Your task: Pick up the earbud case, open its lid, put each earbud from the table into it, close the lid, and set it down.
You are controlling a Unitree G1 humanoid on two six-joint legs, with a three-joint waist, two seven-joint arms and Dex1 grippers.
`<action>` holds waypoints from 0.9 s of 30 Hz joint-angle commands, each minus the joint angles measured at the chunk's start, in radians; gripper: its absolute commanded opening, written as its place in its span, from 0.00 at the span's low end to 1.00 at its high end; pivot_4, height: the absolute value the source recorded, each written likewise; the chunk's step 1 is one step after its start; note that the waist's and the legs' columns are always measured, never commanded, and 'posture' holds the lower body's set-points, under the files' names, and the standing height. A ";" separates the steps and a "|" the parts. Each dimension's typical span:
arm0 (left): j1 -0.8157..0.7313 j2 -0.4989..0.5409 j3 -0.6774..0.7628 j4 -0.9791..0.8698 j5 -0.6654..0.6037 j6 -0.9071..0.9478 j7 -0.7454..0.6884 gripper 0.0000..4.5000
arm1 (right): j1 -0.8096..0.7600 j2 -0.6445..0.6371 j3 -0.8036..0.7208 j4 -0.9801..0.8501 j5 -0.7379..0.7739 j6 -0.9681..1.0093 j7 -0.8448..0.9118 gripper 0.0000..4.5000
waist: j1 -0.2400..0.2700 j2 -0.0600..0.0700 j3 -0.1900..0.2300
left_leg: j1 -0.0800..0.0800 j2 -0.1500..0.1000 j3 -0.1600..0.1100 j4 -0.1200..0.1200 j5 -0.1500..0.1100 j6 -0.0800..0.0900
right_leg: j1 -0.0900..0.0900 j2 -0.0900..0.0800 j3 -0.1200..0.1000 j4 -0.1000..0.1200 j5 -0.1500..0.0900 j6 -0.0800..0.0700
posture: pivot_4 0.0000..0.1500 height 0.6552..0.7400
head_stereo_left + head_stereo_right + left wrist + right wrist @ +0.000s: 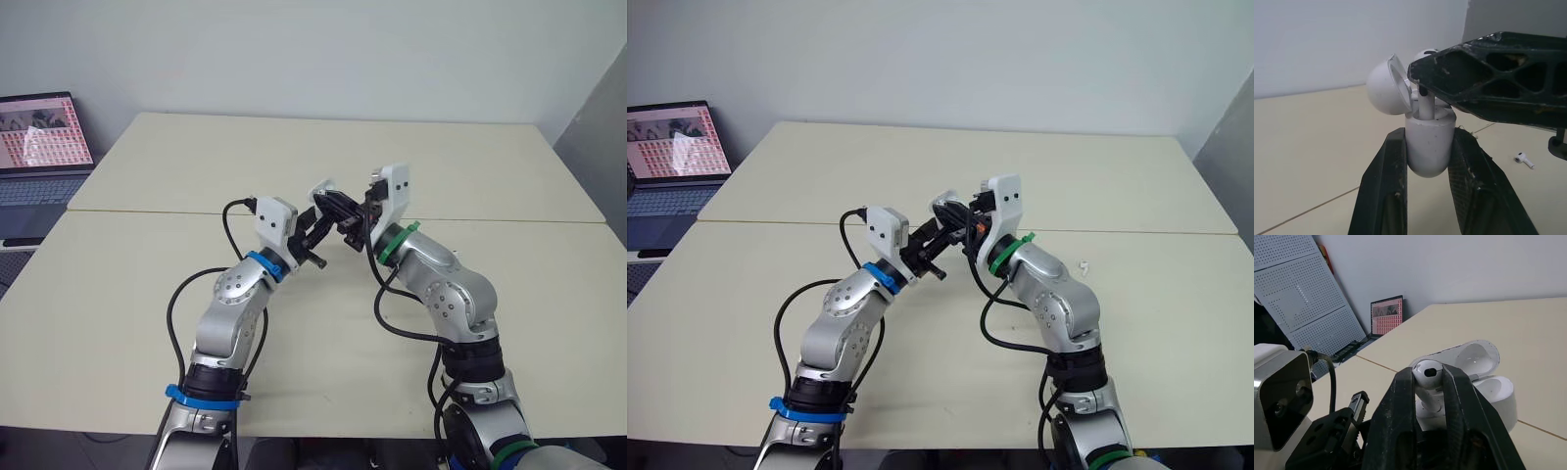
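Note:
The white earbud case (1430,142) stands upright between my left gripper's (1430,149) two fingers, held above the middle of the table. Its lid (1385,89) is swung open to one side. My right gripper (1427,374) is shut on a white earbud (1426,371), whose stem reaches down into the case's open top (1493,391). In the head views the two grippers meet tip to tip around the case (323,189). A second earbud (1085,264) lies loose on the table to the right of my right arm, also visible as a small white earbud (1524,159) past the case.
The cream table (294,333) has a seam running across it behind the grippers. An open laptop (44,137) sits off the table's far left edge. A perforated grey panel (1298,298) stands on that same side.

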 commanded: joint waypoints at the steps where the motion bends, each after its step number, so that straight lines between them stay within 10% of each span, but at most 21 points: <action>1: -0.011 -0.033 -0.004 -0.079 0.028 -0.061 0.060 0.17 | -0.006 0.004 -0.002 0.003 -0.008 -0.012 -0.023 0.09 | 0.000 0.000 0.000 | 0.000 0.000 0.000 0.000 0.000 0.000 | 0.000 0.000 0.000 0.000 0.000 0.000 | 1.00 1.00; 24: 0.004 -0.132 -0.069 -0.123 0.164 -0.111 0.242 0.17 | 0.049 0.024 0.028 0.018 -0.053 -0.037 -0.104 0.09 | 0.000 0.000 0.000 | 0.000 0.000 0.000 0.000 0.000 0.000 | 0.000 0.000 0.000 0.000 -0.001 0.001 | 1.00 1.00; 27: 0.004 -0.134 -0.069 -0.124 0.163 -0.109 0.242 0.17 | 0.054 0.022 0.026 0.016 -0.051 -0.035 -0.102 0.29 | 0.000 0.000 0.000 | 0.000 0.000 0.000 0.000 0.000 0.000 | 0.000 0.000 0.000 0.000 -0.001 0.001 | 1.00 1.00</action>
